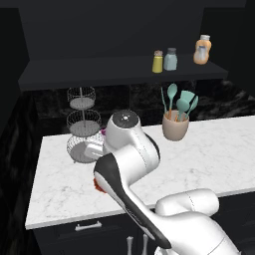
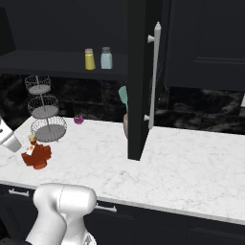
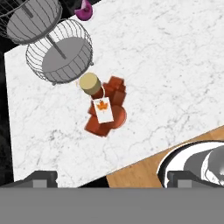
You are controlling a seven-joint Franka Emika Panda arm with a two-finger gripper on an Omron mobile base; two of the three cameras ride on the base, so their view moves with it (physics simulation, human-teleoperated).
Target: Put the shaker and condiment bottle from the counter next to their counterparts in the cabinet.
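Observation:
The condiment bottle [image 3: 105, 111] is red-brown with a yellowish cap and a white-and-orange label. It stands on the white marble counter [image 1: 209, 149] near the front left edge, also seen as the bottle [image 2: 37, 155] in the right base view. My gripper [image 3: 111, 177] hovers above it, open, with nothing between the fingertips [image 3: 41, 177]. The yellow-green shaker [image 1: 157, 62] stands on the dark cabinet shelf [image 1: 99, 72], right beside the pale blue-grey shaker [image 1: 171, 59]. The stubby orange bottle [image 1: 201, 50] stands farther right on that shelf. In the left base view my arm hides most of the condiment bottle.
A three-tier wire basket [image 1: 81, 124] stands just behind the bottle, its lowest tier [image 3: 59, 59] close to the cap. A crock of teal utensils [image 1: 175, 124] sits at the back. A small magenta object [image 2: 79, 119] lies by the backsplash. An open cabinet door [image 2: 139, 76] hangs over the counter.

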